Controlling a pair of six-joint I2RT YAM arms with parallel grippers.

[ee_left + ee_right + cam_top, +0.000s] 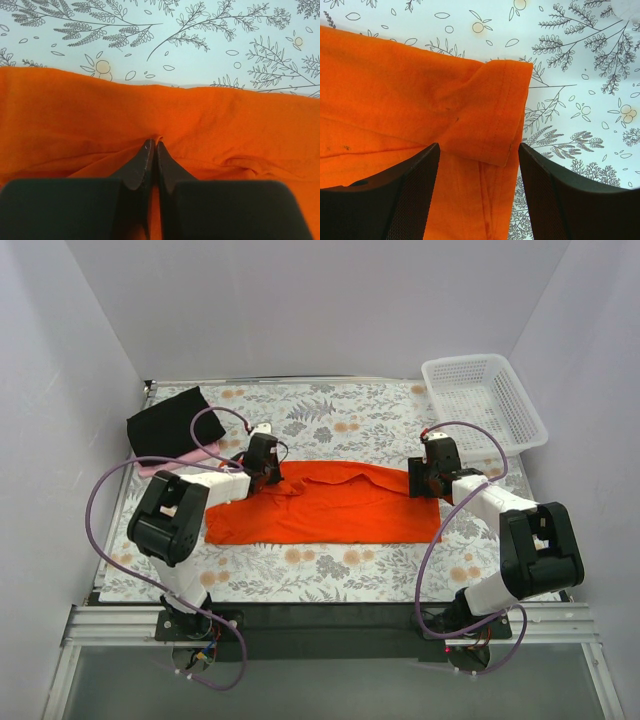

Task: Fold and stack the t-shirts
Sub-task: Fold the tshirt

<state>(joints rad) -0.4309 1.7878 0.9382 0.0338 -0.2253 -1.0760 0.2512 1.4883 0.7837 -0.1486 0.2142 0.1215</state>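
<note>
The orange t-shirt point(330, 505) lies spread in a long band across the middle of the floral table. My left gripper point(268, 472) is over its upper left part, shut on a pinch of the orange cloth point(160, 136). My right gripper point(428, 478) is open at the shirt's right end, its jaws straddling the folded sleeve hem point(495, 125). The black t-shirt point(168, 420) lies folded at the back left on top of the pale pink t-shirt point(165, 462).
A white mesh basket point(483, 402) stands at the back right corner. White walls enclose the table on three sides. The purple cables point(110, 490) loop beside each arm.
</note>
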